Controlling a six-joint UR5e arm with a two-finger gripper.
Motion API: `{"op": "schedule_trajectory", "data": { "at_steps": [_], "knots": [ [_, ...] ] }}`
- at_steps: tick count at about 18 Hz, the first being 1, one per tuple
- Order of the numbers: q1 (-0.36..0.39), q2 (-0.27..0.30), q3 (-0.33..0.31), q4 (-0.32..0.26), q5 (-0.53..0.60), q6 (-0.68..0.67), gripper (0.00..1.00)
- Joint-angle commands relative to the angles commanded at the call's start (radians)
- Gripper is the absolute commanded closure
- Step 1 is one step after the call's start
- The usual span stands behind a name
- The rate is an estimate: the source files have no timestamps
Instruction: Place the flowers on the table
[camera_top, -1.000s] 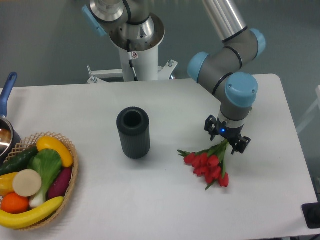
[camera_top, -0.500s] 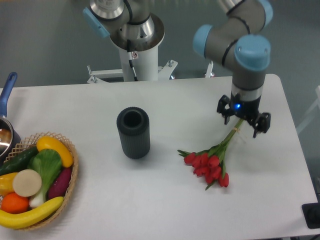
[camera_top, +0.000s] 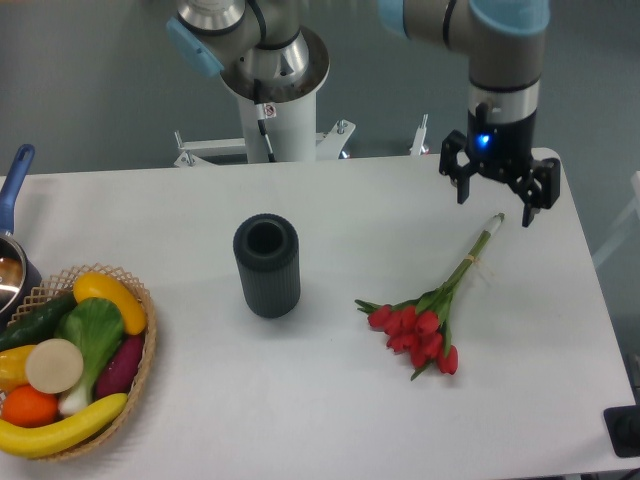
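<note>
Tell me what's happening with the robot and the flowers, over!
Gripper open, empty, above the stem ends. Flowers lying flat on the table, not touching the gripper. Dark vase and fruit basket well off to the side, nothing in the way.

Behind the tabletop the floor (camera_top: 90, 80) ran flat and grey-blue — smooth, unmarked, evenly lit with no hard shadows on it. A white pedestal column (camera_top: 283, 125) stood at the far edge, planted on a white bolted base plate (camera_top: 265, 148) with feet showing at both ends. Light fell soft from above; the dim shadows on the white surface sat close under whatever stood there. At the right edge a pale strip (camera_top: 612, 240) slanted down across the floor — what it was could not be told. A small dark block (camera_top: 624, 430) sat in the bottom right corner.
</note>
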Motion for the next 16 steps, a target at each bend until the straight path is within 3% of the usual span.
{"op": "schedule_trajectory", "data": {
  "at_steps": [8, 16],
  "knots": [
    [0.129, 0.04, 0.003, -0.131, -0.005, 0.347, 0.0],
    [0.189, 0.069, -0.014, -0.135, -0.014, 0.37, 0.0]
  ]
}}
